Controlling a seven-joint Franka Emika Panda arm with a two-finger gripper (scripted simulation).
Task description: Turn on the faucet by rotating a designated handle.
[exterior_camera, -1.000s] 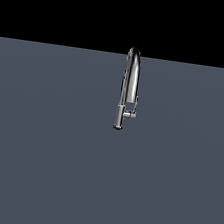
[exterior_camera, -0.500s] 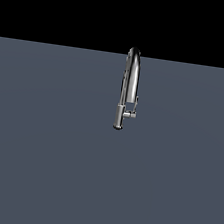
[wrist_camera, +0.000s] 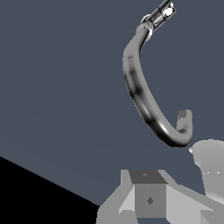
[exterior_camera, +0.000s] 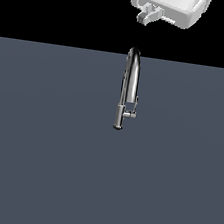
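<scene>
The faucet (exterior_camera: 128,86) stands upright in the middle of the dark grey floor, a slim chrome gooseneck with a darker lower cylinder. The handle (exterior_camera: 129,115) is a short stub on the cylinder's side toward the exterior view's right, with a thin lever rising from it. My gripper (exterior_camera: 150,14) hangs high above the faucet's arch and well clear of it. Its fingers look pressed together with nothing between them. In the wrist view the arched faucet (wrist_camera: 136,85) curves away below my fingertips (wrist_camera: 149,192). Its far lower end, where the handle sits, is small and hard to make out.
A flat dark grey floor (exterior_camera: 41,164) spreads all around the faucet. Black background fills the space behind and above it. Nothing else stands in view.
My white hand has come down into the top of the exterior view, from out of sight to mostly visible above the faucet. Neither the faucet nor the handle has moved.
</scene>
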